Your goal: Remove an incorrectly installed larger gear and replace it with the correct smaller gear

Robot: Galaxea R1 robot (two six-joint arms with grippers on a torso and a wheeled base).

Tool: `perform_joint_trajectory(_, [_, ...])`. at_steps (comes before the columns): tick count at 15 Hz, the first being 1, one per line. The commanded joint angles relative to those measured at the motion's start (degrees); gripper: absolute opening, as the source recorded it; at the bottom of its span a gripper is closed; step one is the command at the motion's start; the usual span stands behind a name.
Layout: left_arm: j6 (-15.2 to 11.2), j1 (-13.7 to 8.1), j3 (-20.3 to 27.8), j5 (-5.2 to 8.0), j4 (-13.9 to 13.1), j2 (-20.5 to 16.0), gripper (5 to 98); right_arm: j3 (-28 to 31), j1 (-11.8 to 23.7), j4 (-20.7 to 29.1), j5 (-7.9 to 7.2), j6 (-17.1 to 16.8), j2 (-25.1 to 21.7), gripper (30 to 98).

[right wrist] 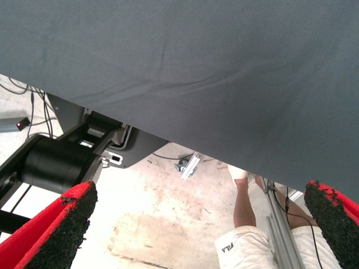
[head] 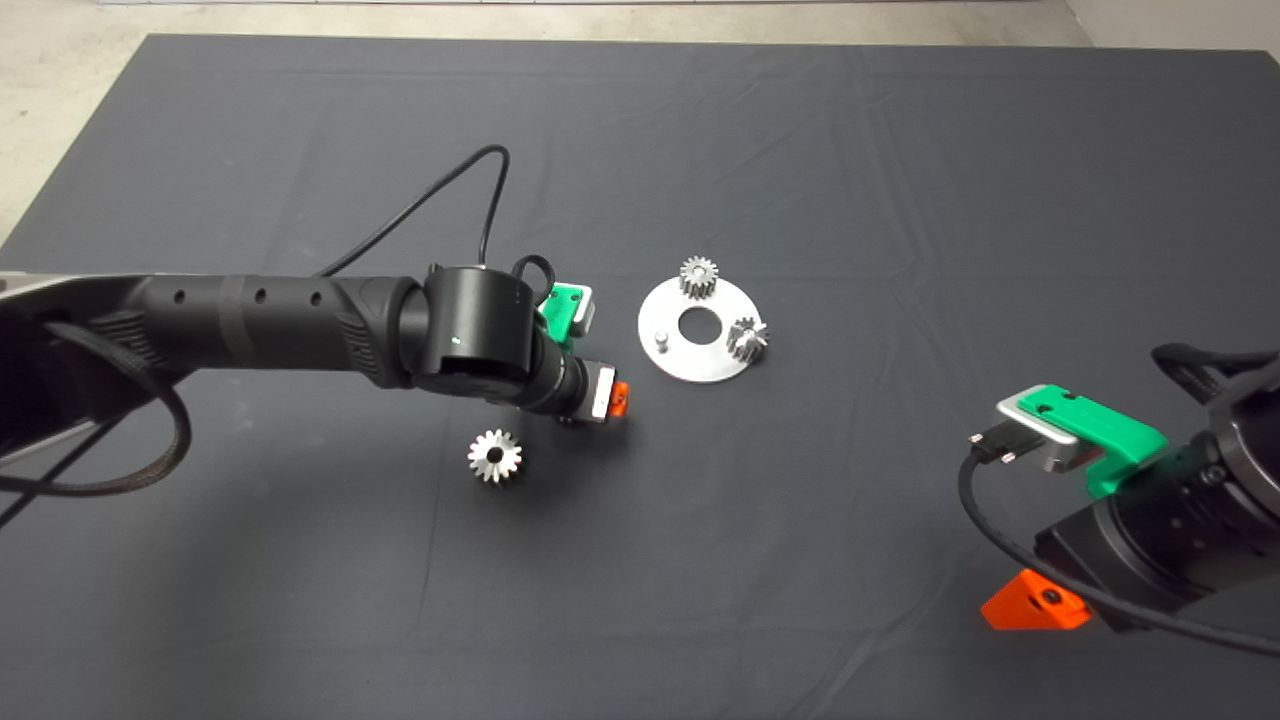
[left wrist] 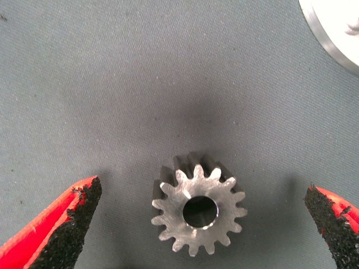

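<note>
A: The left pincer [head: 600, 395] hangs over the dark mat [head: 900, 180] on the tabletop, its fingers [left wrist: 61, 224] spread wide and holding nothing.

B: And the gear [head: 495, 456] lying flat near it?

A: It sits on the mat between those fingers, touching neither.

B: Further right?

A: A round silver plate [head: 700, 365] carries a smaller gear [head: 699, 276] at its far rim and another, tilted, at its right rim. A bare peg [head: 660, 335] stands at the left.

B: The right pincer [head: 1035, 608]?

A: Parked at the lower right edge, fingers [right wrist: 59, 230] wide apart, empty.
</note>
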Motion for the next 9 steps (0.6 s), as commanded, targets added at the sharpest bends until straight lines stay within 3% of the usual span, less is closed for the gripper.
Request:
perform_joint_trajectory(1, [0.0, -0.6, 0.6, 1.01, 1.9, -0.2, 93.1, 0.3, 1.4, 0.0, -7.16, 0.2, -0.4, 97.6])
perform_joint_trajectory(3, [0.0, -0.6, 0.6, 2.51, 2.0, -0.2, 93.1, 0.3, 1.4, 0.0, -7.16, 0.2, -0.4, 97.6])
perform_joint_trajectory(9, [0.0, -0.3, 2.0, 2.69, 2.2, -0.5, 89.9, 0.3, 1.4, 0.0, -7.16, 0.2, -0.4, 97.6])
